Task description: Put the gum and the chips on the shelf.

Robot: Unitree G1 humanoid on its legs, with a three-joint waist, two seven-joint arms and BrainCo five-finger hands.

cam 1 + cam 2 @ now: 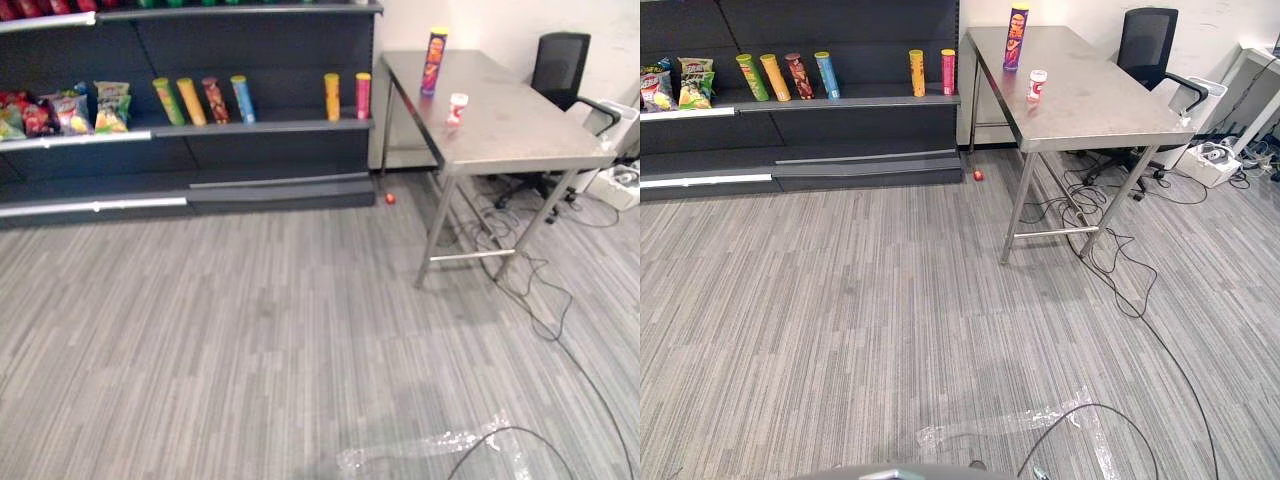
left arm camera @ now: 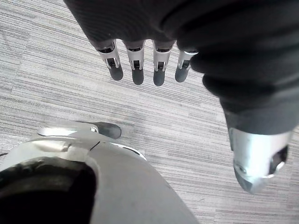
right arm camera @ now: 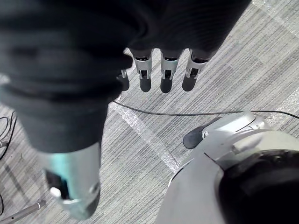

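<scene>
The chips can [image 1: 434, 62] stands upright on the steel table [image 1: 520, 125], its long axis vertical. It is far ahead of both hands and off to the right-hand side. The gum tub [image 1: 457, 108] also stands upright on the table, a little nearer the hands than the can and not touching it. The left hand [image 2: 136, 60] hangs over the grey carpet [image 2: 56, 84] with its fingers straight and loosely spread, holding nothing. The right hand [image 3: 167, 70] is the same — empty, fingers extended toward the floor. The dark shelf [image 1: 270, 127], far ahead of the left hand, carries a row of chip tubes [image 1: 217, 100] — some leaning — and snack bags [image 1: 112, 106].
</scene>
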